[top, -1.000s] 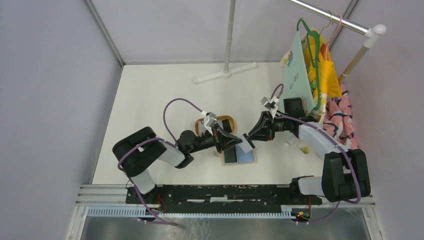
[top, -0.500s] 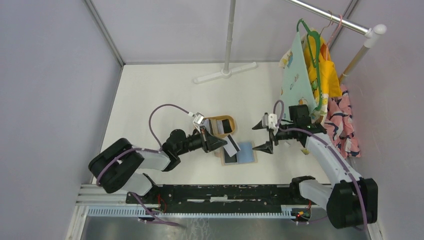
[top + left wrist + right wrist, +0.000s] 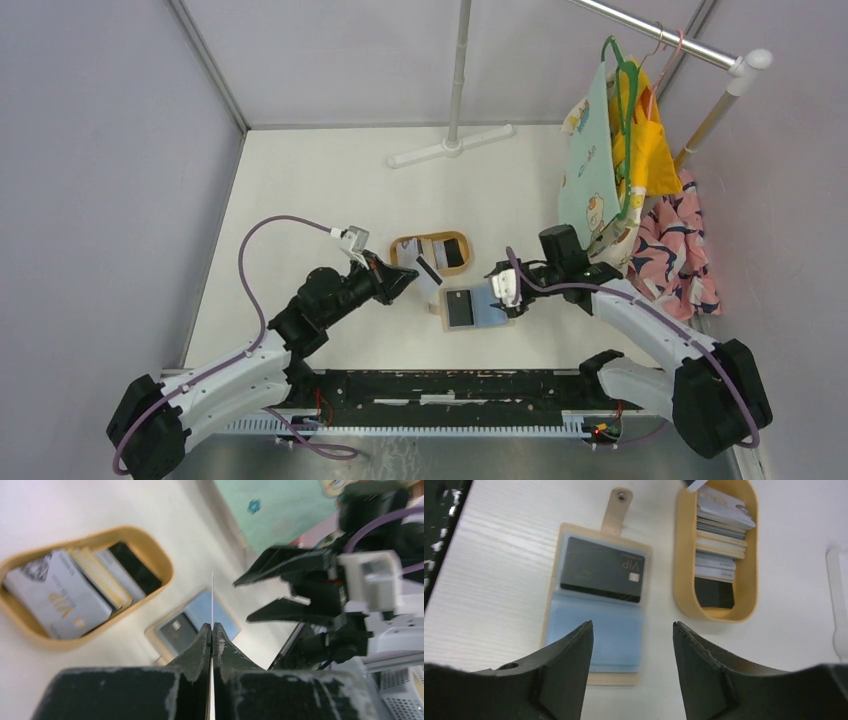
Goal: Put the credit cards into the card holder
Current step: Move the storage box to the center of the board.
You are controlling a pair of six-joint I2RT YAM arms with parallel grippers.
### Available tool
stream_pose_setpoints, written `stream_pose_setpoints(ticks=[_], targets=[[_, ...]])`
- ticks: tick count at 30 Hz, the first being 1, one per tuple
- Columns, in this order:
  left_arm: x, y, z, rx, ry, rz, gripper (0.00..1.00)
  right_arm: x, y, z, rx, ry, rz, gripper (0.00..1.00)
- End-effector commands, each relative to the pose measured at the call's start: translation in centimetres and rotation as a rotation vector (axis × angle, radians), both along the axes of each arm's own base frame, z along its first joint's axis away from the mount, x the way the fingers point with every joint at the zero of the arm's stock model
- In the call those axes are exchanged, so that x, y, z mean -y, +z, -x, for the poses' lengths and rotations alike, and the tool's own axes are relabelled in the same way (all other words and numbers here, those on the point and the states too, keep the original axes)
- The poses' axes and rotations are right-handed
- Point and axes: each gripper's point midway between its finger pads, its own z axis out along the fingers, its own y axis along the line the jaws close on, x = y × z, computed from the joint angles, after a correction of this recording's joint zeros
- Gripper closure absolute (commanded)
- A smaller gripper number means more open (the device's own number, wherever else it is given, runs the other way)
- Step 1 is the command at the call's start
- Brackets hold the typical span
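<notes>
Left wrist: left gripper (image 3: 212,630) clenched on edge-on credit card (image 3: 212,597); right gripper (image 3: 633,630) released, opened card holder (image 3: 596,622) just below it.

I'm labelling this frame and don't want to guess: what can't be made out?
Held card: left wrist view shows only its edge, pinched in the left gripper; face hidden, too small from the top.
Cards in the tray: overlapped in the right wrist view, count unclear.
Card holder, one lower corner: behind the right gripper in the right wrist view.
</notes>
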Motion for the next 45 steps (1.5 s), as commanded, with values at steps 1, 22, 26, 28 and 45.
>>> stream_pose_setpoints(ticks=[1, 22, 26, 28, 45], targets=[[-1.4, -2.1, -0.4, -0.017, 0.045, -0.150, 0.98, -3.5, 4.1, -5.8, 0.164, -0.066, -0.004, 0.38], [-4.5, -2.9, 0.8, -0.001, 0.127, -0.147, 0.98, -9.9, -3.2, -10.6, -0.029, -0.252, 0.222, 0.66], [-4.2, -3.0, 0.9, -0.005, 0.115, -0.138, 0.98, -9.4, -3.5, -11.3, -0.038, -0.331, 0.224, 0.77], [-4.0, -2.9, 1.0, -0.006, 0.105, -0.127, 0.98, -9.1, -3.4, -11.6, -0.040, -0.364, 0.221, 0.84], [1.2, -1.7, 2.4, -0.058, -0.123, 0.092, 0.98, -4.6, -2.3, -14.6, -0.069, -0.585, 0.191, 0.81]])
